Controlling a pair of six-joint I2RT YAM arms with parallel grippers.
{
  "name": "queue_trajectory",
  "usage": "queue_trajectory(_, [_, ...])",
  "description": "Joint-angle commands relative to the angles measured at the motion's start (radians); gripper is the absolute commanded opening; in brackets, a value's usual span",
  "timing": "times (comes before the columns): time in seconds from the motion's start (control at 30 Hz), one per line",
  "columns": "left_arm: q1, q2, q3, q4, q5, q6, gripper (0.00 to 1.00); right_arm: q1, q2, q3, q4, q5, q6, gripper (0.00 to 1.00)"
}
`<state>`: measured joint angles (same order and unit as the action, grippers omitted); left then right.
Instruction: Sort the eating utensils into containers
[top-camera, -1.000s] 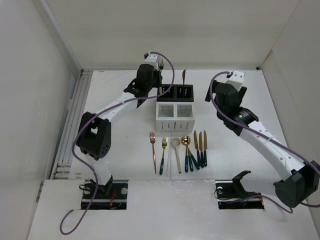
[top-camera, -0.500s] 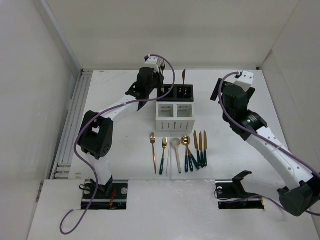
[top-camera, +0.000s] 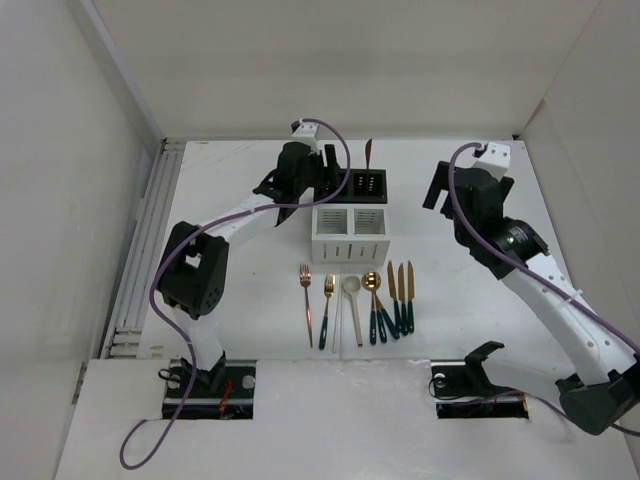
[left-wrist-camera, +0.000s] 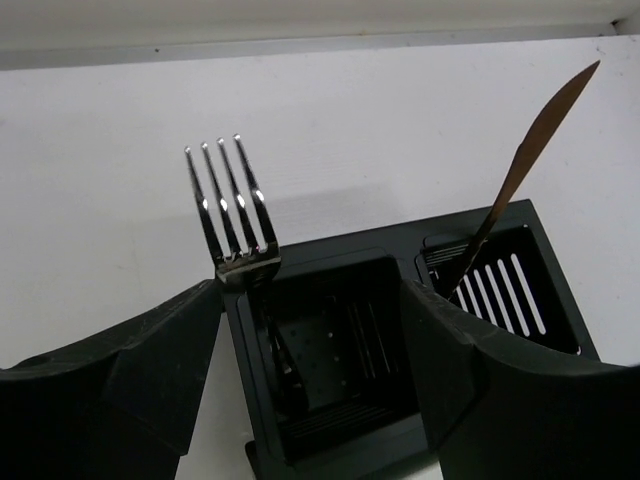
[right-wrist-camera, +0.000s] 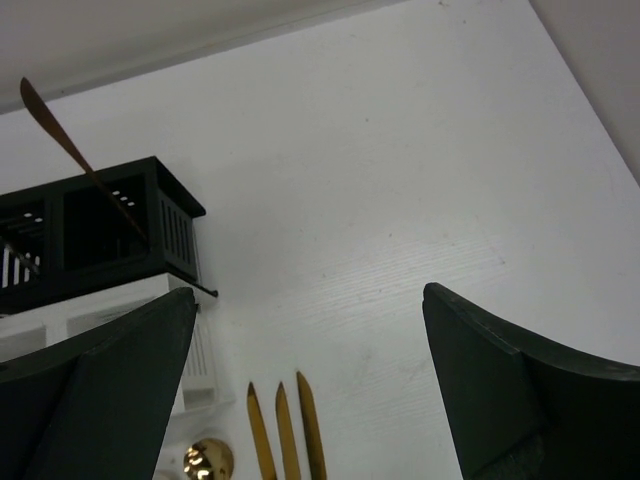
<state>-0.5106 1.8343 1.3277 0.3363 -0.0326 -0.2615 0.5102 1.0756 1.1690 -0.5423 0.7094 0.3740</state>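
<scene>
Inside the black caddy's left compartment a silver fork stands tines up, plain only to the left wrist camera. The left tool is released, fingers wide on either side. A copper knife leans in the other compartment. The top view adds a row of utensils on the table before the white caddy. The right tool gapes empty.

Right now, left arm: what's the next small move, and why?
Probably raise the left pincer straight up, clear of the silver fork. The jaws stand open on either side of the fork, which stands tines up in the black caddy, so the drop looks done. A sideways pull might clip the fork.
</scene>
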Motion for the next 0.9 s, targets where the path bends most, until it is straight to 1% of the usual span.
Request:
queue_trajectory(0.0, [-0.006, -0.102, 0.034, -0.032, -0.041, -0.001, 0.69, -0.002, -0.005, 0.101, -0.117, -0.065, 0.040, 1.00])
queue_trajectory(0.03, [-0.006, -0.102, 0.048, -0.051, -0.055, -0.001, 0.69, -0.002, -0.005, 0.116, -0.154, -0.083, 0.075, 1.00])
queue_trajectory(0.07, [-0.006, -0.128, 0.074, -0.089, -0.085, 0.010, 0.70, -0.002, -0.005, 0.132, -0.242, -0.118, 0.106, 1.00])
queue_trajectory(0.13, [-0.006, -0.151, 0.097, -0.131, -0.127, 0.021, 0.71, -0.012, -0.028, 0.132, -0.313, -0.187, 0.172, 1.00])
queue_trajectory(0.17, [-0.006, -0.177, 0.106, -0.181, -0.172, 0.021, 0.71, -0.012, -0.046, 0.104, -0.338, -0.294, 0.172, 1.00])
queue_trajectory(0.23, [-0.006, -0.211, 0.119, -0.229, -0.211, 0.021, 0.71, -0.025, -0.084, 0.011, -0.355, -0.399, 0.204, 1.00])
queue_trajectory(0.27, [0.004, -0.231, 0.119, -0.250, -0.226, 0.030, 0.71, -0.038, -0.120, -0.024, -0.364, -0.444, 0.253, 0.99])
queue_trajectory(0.3, [0.014, -0.275, 0.091, -0.287, -0.254, 0.030, 0.71, -0.053, -0.134, -0.095, -0.364, -0.524, 0.272, 0.97])
queue_trajectory(0.33, [0.014, -0.299, 0.076, -0.305, -0.254, 0.030, 0.72, -0.053, -0.144, -0.132, -0.375, -0.554, 0.296, 0.95])
queue_trajectory(0.37, [0.024, -0.322, 0.059, -0.324, -0.265, 0.030, 0.72, -0.068, -0.154, -0.169, -0.375, -0.579, 0.339, 0.86])
queue_trajectory(0.43, [0.037, -0.386, 0.005, -0.381, -0.265, 0.041, 0.73, -0.091, -0.154, -0.266, -0.349, -0.658, 0.348, 0.77])
queue_trajectory(0.47, [0.046, -0.406, -0.017, -0.394, -0.279, 0.041, 0.73, -0.091, -0.154, -0.291, -0.349, -0.675, 0.348, 0.65])
queue_trajectory(0.5, [0.046, -0.426, -0.040, -0.407, -0.288, 0.041, 0.73, -0.091, -0.120, -0.313, -0.331, -0.689, 0.348, 0.58])
queue_trajectory(0.53, [0.046, -0.464, -0.094, -0.419, -0.309, 0.051, 0.75, -0.091, -0.100, -0.328, -0.305, -0.723, 0.339, 0.53])
queue_trajectory(0.6, [0.046, -0.501, -0.152, -0.419, -0.319, 0.039, 0.75, -0.091, -0.039, -0.353, -0.279, -0.748, 0.315, 0.48])
queue_trajectory(0.63, [0.046, -0.539, -0.212, -0.410, -0.319, 0.039, 0.75, -0.082, -0.017, -0.353, -0.266, -0.757, 0.315, 0.48])
queue_trajectory(0.73, [0.046, -0.593, -0.289, -0.410, -0.310, -0.022, 0.75, -0.070, 0.064, -0.374, -0.233, -0.784, 0.296, 0.48])
queue_trajectory(0.77, [0.037, -0.625, -0.332, -0.410, -0.309, -0.039, 0.76, -0.059, 0.081, -0.387, -0.208, -0.815, 0.296, 0.48])
queue_trajectory(0.87, [0.037, -0.671, -0.390, -0.419, -0.299, -0.094, 0.76, -0.059, 0.136, -0.433, -0.188, -0.815, 0.296, 0.48])
